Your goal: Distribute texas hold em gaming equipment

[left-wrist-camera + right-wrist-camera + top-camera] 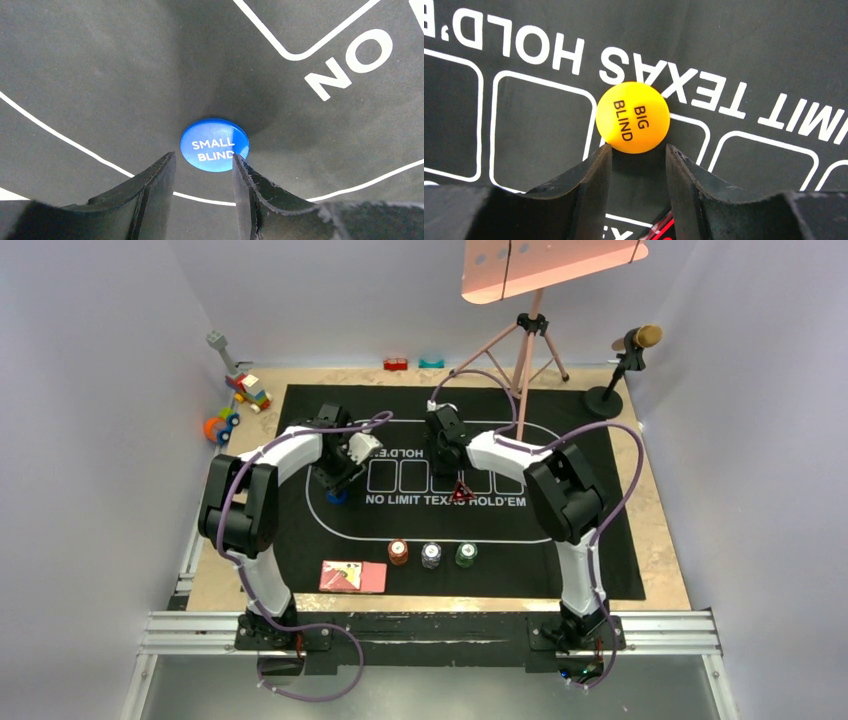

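In the left wrist view a blue round button [214, 144] marked SMALL BLIND lies flat on the black mat. My left gripper [204, 159] is open just above it, and the right fingertip covers the button's edge. In the top view that button [337, 497] shows below the left gripper [335, 478]. An orange button [632, 117] marked BIG BLIND lies just beyond the open jaws of my right gripper [639, 149]; the gripper [445, 455] hides it from above. The red triangular marker [461, 493] lies mid-mat. Red [398, 553], grey [431, 556] and green [466, 556] chip stacks and pink-backed cards [353, 576] sit near the front.
The black printed mat [600, 540] covers most of the table. Colourful toy blocks [248, 390] and a toy car [220, 425] lie at the back left. A pink music stand [530, 340] and a microphone on a stand [632, 345] rise at the back right.
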Action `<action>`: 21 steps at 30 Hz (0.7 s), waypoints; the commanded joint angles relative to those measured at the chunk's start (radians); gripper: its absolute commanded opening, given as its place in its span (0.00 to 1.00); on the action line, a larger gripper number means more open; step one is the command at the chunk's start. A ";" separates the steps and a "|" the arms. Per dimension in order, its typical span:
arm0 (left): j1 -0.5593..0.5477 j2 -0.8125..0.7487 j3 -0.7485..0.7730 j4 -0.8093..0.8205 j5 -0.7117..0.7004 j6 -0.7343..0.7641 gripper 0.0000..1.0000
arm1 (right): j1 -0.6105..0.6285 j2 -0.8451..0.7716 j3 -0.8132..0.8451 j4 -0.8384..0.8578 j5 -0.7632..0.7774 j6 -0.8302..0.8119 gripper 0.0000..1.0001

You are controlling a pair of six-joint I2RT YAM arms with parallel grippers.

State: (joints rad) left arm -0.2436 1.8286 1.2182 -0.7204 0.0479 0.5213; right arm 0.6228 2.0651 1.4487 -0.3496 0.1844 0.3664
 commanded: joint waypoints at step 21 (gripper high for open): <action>0.209 -0.388 0.056 -0.292 0.295 -0.098 0.50 | -0.006 0.446 0.731 -0.251 0.041 -0.080 0.35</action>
State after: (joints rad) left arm -0.0673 1.5150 1.2346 -0.9398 0.2462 0.4564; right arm 0.6228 2.4283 2.0338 -0.4850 0.2184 0.3145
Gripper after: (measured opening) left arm 0.496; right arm 0.355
